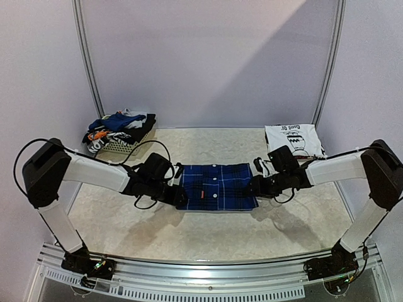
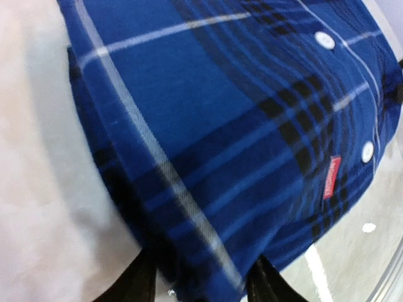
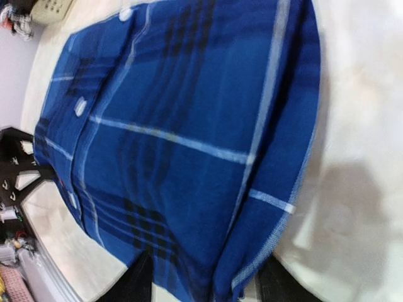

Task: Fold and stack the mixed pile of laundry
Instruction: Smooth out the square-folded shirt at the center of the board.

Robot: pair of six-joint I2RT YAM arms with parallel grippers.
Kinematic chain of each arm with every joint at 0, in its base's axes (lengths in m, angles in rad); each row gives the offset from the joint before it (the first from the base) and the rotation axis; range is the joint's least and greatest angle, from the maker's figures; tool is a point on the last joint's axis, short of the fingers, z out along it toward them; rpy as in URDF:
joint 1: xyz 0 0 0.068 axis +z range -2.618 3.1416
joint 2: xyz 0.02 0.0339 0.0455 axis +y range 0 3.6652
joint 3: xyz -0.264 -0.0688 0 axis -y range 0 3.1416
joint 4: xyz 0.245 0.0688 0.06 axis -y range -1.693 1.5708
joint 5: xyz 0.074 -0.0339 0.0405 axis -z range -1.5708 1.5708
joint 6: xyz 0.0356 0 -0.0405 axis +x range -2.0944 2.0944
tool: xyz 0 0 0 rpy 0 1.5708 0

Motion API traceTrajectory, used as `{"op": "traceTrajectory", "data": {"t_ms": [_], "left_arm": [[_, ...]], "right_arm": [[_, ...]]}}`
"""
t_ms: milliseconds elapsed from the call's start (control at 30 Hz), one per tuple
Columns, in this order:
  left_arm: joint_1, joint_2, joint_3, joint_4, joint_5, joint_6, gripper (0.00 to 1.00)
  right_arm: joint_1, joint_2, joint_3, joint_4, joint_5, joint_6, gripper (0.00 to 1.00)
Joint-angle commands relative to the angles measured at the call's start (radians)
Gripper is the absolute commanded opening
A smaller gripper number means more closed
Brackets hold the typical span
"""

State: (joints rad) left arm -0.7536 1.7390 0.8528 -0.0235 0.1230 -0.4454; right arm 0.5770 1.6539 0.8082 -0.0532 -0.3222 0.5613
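Observation:
A blue-and-black plaid button shirt point(image 1: 217, 185) lies folded into a flat rectangle at the table's middle. My left gripper point(image 1: 178, 194) sits at its left edge and my right gripper point(image 1: 255, 187) at its right edge. In the left wrist view the plaid shirt point(image 2: 239, 126) fills the frame, and its near edge lies between the spread fingers point(image 2: 135, 283) of the open left gripper point(image 2: 201, 280). The right wrist view shows the plaid shirt point(image 3: 182, 126) the same way, its folded edge between the parted fingers point(image 3: 277, 283) of the open right gripper point(image 3: 204, 283). The rest of the mixed laundry pile point(image 1: 119, 124) is heaped at the back left.
The heap rests on a small white slatted basket point(image 1: 123, 146). A folded white garment with a dark cartoon print point(image 1: 293, 139) lies at the back right. Metal frame posts stand at both back corners, and a rail runs along the near edge.

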Motion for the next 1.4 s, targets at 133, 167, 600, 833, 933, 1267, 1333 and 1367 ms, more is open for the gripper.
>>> {"op": "traceTrajectory", "data": {"t_ms": [133,167,600,833,933,1267,1333,1367], "left_arm": [[-0.02,-0.269,0.028,-0.288,-0.245,0.013,0.86],[-0.03,-0.286,0.039,-0.295,-0.258,0.018,0.84],[-0.121,0.069,0.367,-0.187,-0.131,0.064,0.31],[-0.093,0.238,0.386,-0.158,-0.186,0.083,0.28],[-0.067,0.282,0.35,-0.124,-0.226,0.086,0.26],[-0.07,0.246,0.29,-0.13,-0.299,0.099,0.26],[-0.08,0.209,0.295,-0.146,-0.304,0.106,0.28],[-0.087,0.188,0.299,-0.154,-0.303,0.11,0.29]], "right_arm": [[0.006,-0.216,0.115,-0.271,0.196,-0.035,0.72],[0.008,-0.228,0.118,-0.266,0.184,-0.035,0.73],[0.028,0.003,0.219,-0.062,-0.15,-0.042,0.16],[0.007,0.193,0.251,-0.051,-0.134,-0.065,0.12],[-0.011,0.25,0.246,-0.061,-0.075,-0.063,0.11],[0.002,0.268,0.286,-0.122,-0.091,-0.078,0.12],[0.01,0.237,0.31,-0.143,-0.13,-0.09,0.13],[0.014,0.215,0.32,-0.149,-0.153,-0.095,0.14]]}}
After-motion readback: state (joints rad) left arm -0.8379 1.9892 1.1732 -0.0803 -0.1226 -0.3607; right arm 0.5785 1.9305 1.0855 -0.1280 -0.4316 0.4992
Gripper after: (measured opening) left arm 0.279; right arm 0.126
